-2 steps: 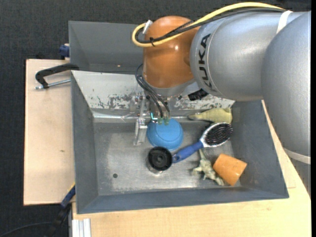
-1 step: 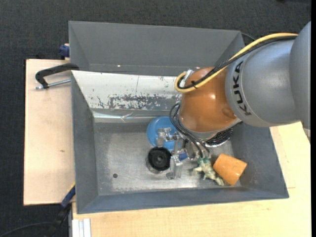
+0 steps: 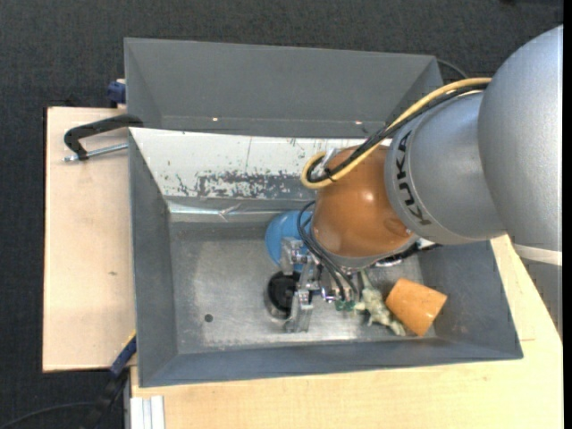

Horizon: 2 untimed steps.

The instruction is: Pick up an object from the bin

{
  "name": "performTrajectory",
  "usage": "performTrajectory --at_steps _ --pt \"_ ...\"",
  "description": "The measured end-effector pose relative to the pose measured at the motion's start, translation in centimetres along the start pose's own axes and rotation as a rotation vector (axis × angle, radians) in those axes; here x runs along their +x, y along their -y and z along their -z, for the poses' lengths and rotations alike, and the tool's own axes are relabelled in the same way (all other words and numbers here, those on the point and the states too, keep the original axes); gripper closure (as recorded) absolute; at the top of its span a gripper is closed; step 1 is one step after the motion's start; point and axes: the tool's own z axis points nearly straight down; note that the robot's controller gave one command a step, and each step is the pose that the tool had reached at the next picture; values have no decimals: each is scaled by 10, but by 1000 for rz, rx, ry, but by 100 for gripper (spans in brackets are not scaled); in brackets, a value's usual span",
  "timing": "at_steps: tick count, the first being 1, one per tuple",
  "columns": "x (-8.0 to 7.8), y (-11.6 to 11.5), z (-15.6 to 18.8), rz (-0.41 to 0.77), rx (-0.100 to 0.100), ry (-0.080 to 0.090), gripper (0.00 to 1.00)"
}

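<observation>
Holds the gripper (image 3: pixel 301 304) low over the grey metal bin's (image 3: pixel 214 275) front floor; cannot tell whether spread or pressed together. Stands just beside a small round black object (image 3: pixel 281 291) lying at its view-left, with a blue rounded object (image 3: pixel 284 231) behind and an orange cup (image 3: pixel 416 304) at view-right.

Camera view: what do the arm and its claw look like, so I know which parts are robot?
The arm is thick, rounded, silver-grey, with black KUKA lettering near the wrist. A glossy orange dome cover caps the wrist. A yellow cable loops from arm to cover beside a black one. The claw is small, bare grey metal.
</observation>
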Motion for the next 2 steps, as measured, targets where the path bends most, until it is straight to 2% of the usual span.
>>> performTrajectory --at_steps 1,2 --pt "0 0 1 1 0 -2 100" --pt "-6 3 138 57 1 1 100"
